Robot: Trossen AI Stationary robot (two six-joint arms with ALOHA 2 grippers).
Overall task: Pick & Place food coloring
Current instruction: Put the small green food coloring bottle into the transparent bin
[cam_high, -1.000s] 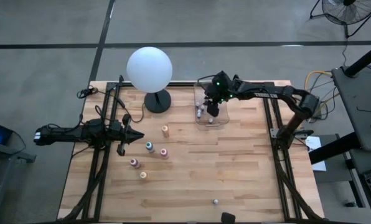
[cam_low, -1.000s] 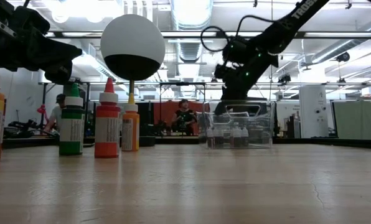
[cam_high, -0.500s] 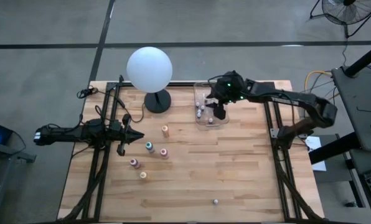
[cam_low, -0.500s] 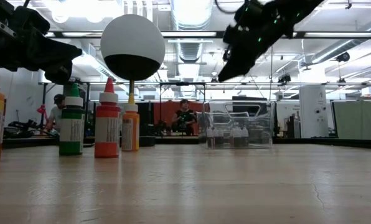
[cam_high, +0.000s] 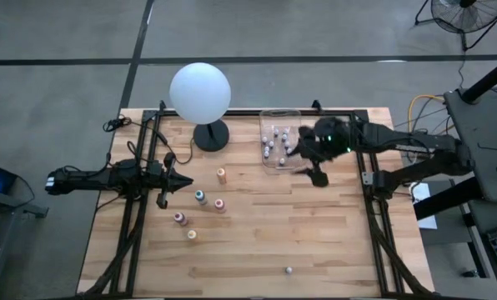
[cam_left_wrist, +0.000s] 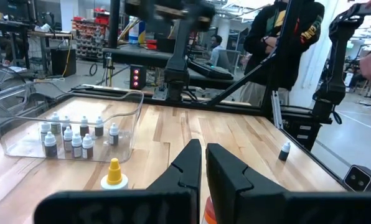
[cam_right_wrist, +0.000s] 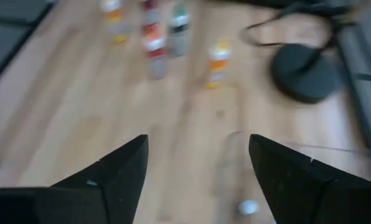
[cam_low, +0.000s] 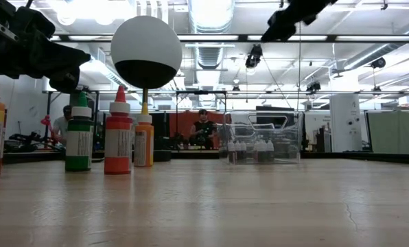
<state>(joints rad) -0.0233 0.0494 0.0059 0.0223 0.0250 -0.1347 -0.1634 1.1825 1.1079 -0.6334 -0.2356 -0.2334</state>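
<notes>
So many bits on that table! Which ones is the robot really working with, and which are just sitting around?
Part of the job:
- small dark-and-white bottles inside the clear bin
- coloured bottles standing loose on the table
- one tiny bottle near the front edge
- right gripper, open, empty, beside the bin

Just there:
- white globe lamp
- left gripper, shut, waiting at the left

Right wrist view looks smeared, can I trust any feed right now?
Right wrist view: motion-blurred, the bottles streaked. Left wrist view: sharp on the clear bin. Low view: bright ceiling lights backlight the globe lamp. High view: evenly lit, right tool slightly soft.
</notes>
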